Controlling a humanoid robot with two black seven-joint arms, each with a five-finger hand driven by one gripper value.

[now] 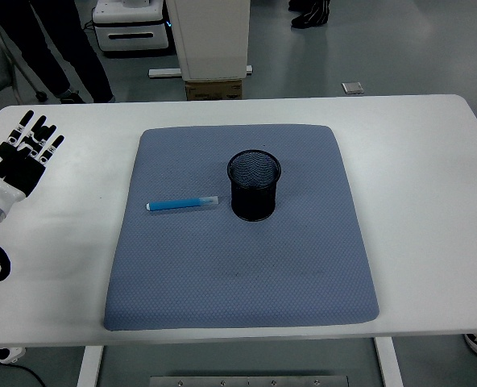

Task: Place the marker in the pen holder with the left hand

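- On the white table (416,161), seen from the head camera, a blue-grey mat (246,266) covers the middle area.
- Marker (183,204): blue, lying flat on the mat's left half, pointing roughly left to right, just left of the pen holder and not touching it.
- Pen holder (254,185): black mesh cup, upright, near the mat's centre, nothing visible inside.
- Left hand (21,157): at the table's far left edge, well apart from the marker, fingers (37,133) extended and spread, holding nothing.
- Right hand: not visible.
- Beyond the table's far edge: a white cabinet (208,36) on a cardboard box (213,89), and a person's dark-trousered legs (61,48) at upper left.
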